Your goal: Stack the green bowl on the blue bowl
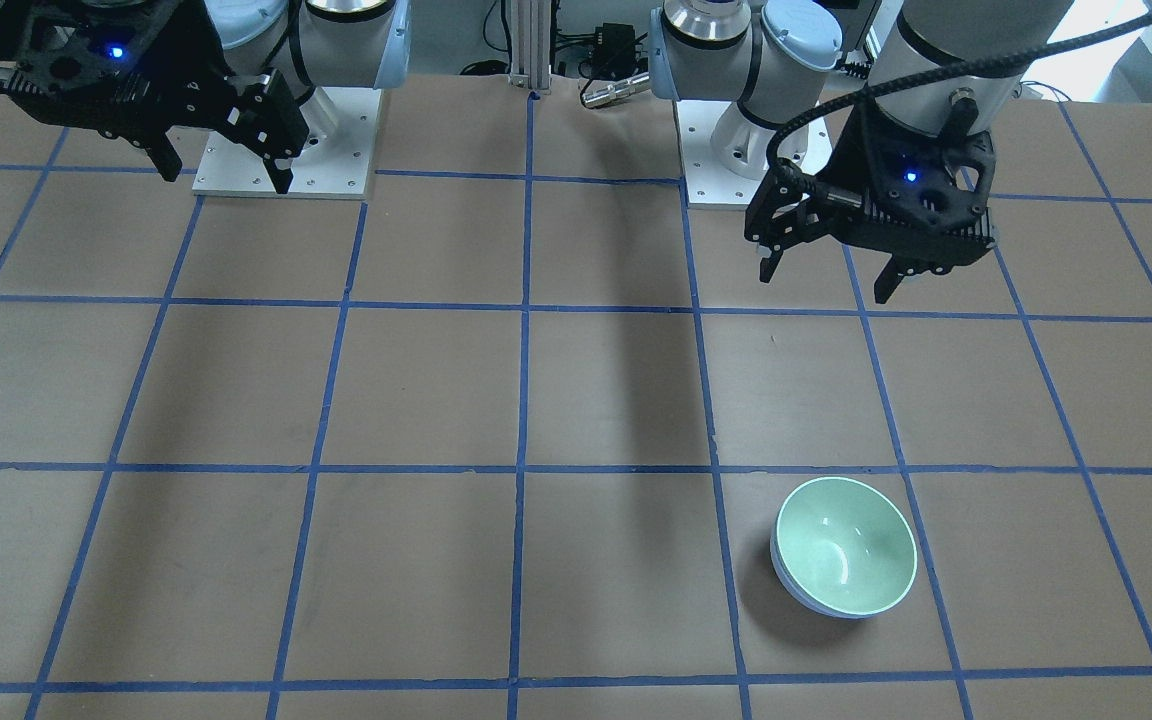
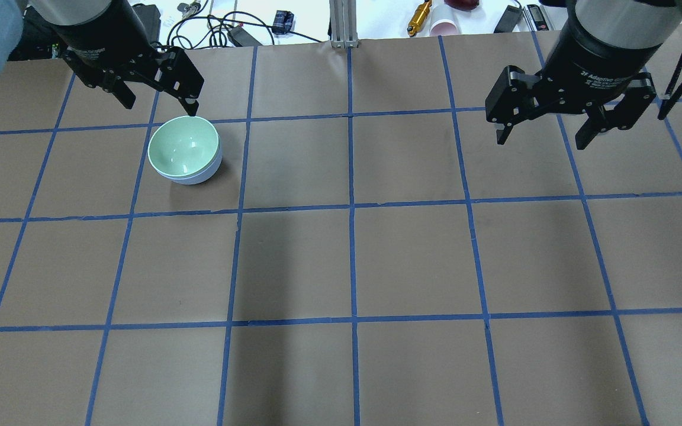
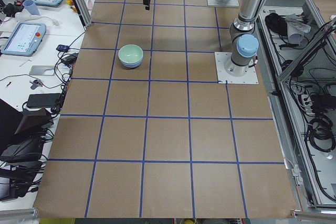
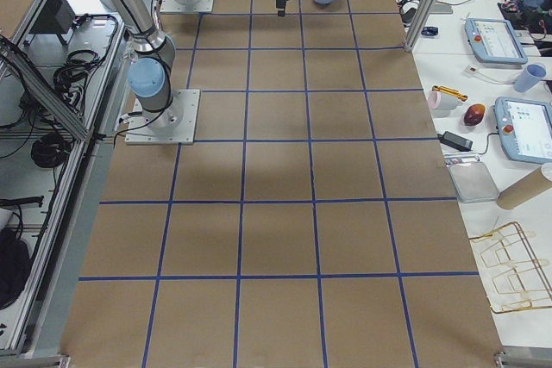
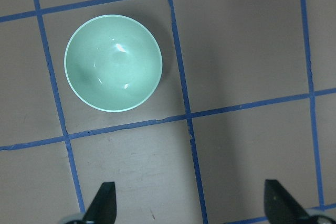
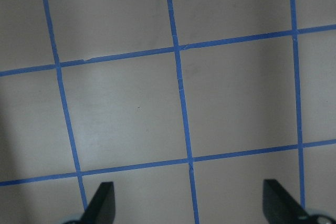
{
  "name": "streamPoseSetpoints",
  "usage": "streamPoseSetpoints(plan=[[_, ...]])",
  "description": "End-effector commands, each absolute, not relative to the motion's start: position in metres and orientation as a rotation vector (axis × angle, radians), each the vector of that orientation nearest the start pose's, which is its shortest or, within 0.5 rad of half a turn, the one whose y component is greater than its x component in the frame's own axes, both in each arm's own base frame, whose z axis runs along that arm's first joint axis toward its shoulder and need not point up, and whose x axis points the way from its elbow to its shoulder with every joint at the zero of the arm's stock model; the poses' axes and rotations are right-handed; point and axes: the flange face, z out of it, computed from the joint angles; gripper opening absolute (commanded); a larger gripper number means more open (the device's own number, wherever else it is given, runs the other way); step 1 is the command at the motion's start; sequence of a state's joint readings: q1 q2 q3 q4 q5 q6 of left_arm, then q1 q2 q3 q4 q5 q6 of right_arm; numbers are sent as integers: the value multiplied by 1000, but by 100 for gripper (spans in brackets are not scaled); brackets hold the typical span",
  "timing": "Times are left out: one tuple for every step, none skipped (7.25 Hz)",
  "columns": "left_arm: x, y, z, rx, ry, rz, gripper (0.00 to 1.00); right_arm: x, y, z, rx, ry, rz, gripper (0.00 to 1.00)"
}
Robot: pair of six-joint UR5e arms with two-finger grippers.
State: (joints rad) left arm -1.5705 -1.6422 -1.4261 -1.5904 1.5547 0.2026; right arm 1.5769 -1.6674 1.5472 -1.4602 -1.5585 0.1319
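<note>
green bowl [image 2: 183,147] sits nested inside the blue bowl [image 2: 201,176]. only a thin blue band shows under the green rim. the stack is on the table [image 2: 412,260] on my left side, in the second row of squares from the far edge. the stack looks done to me.

my left pincer [image 2: 160,106] is wide and holds nothing. it hangs above the table on my base's side of the stack, and the wrist view shows both fingertips [image 5: 105,203] well apart with the bowl ahead of them. my right pincer [image 2: 540,142] is also wide and empty, well apart from the bowls, with only bare table under it.

risks, my guess:
- in the overhead view one left finger reads close to the green rim. a drop or swing toward the bowls could clip it and tip or shove the stack.
- both bowls are glossy, so a nudge could make green slide or rock inside blue.
- i can't tell if green is seated fully level, since the blue band looks uneven, maybe only from the camera angle.
- regrasping now would only risk pulling green back out.

around: blue tape lines [image 2: 351,207] grid the table. past the far edge are cables [image 2: 222,26], a gold cylinder [image 2: 419,16] and a pink cup [image 2: 446,26], all off the work area. nothing stands between either pincer and the bowls.
</note>
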Motion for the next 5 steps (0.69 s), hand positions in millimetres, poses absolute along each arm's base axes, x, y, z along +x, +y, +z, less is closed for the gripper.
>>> streamPoseSetpoints(plan=[[-136, -532, 511, 324, 3137, -61, 100, 137, -448, 534, 197, 3123, -13, 100], [-134, -529, 514, 319, 3134, -67, 100, 137, -448, 534, 197, 3123, -13, 100], [-134, -528, 517, 319, 3135, -75, 100, 137, -448, 534, 197, 3123, -13, 100], [-134, -525, 519, 319, 3133, -81, 100, 137, -448, 534, 197, 3123, -13, 100], [-134, -524, 522, 319, 3132, -89, 100, 137, -448, 534, 197, 3123, -13, 100]])
